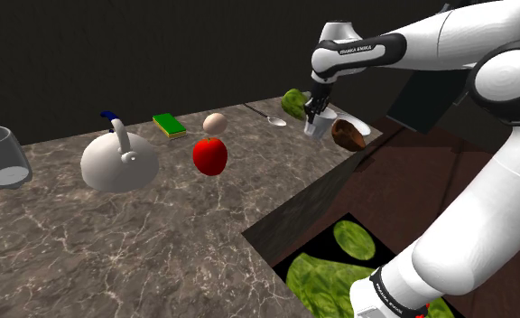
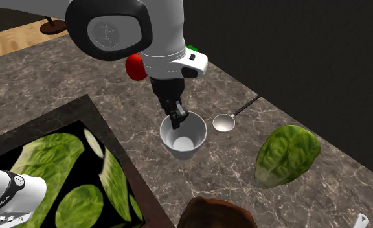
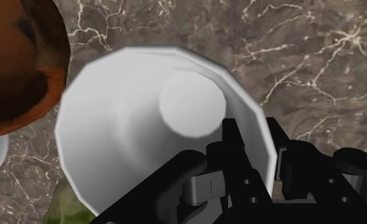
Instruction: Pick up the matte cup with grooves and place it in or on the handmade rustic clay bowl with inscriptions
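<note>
The white cup (image 2: 184, 137) has a faceted wall and stands upright by the counter's edge. My gripper (image 2: 177, 120) comes down from above and is shut on its rim. In the wrist view one finger (image 3: 239, 159) is inside the cup (image 3: 137, 121) and the other is outside the wall. The brown clay bowl (image 1: 346, 135) with dark inscriptions (image 3: 13, 63) sits right beside the cup (image 1: 316, 127), on the shoulder view's right. I cannot tell whether the cup rests on the marble or hangs just above it.
A metal spoon (image 2: 225, 122) and a lettuce head (image 2: 287, 155) lie close beyond the cup. A red apple (image 1: 209, 155), an egg (image 1: 215, 123), a green sponge (image 1: 169, 125), a white kettle (image 1: 118, 161) and a glass bowl (image 1: 1, 155) stand farther along. A flat black panel shows printed pictures of lettuce.
</note>
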Available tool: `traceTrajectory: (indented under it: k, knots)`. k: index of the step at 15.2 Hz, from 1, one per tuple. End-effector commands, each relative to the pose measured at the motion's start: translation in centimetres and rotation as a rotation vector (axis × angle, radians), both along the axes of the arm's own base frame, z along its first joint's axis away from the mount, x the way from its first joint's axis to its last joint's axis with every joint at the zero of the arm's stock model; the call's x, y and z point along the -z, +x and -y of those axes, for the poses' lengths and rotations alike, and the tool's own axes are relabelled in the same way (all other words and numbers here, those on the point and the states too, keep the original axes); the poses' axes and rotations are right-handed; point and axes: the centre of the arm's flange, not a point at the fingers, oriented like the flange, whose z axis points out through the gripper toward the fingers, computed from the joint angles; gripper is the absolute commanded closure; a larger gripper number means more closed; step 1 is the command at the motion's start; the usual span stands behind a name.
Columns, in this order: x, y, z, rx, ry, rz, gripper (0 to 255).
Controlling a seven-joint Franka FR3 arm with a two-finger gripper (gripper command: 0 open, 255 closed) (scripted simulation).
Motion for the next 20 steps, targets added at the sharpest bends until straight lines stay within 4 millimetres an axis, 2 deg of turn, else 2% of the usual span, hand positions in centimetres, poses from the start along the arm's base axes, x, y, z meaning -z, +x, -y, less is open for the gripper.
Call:
traceTrajectory:
  k: [1,15,20]
  knots:
    - [-1.1,0.1,-0.1,0.0,0.0,0.0,255]
    - [-8.2,0.1,-0.1,0.0,0.0,0.0,255]
    - [-9.1,-1.2,6.4,0.0,0.0,0.0,255]
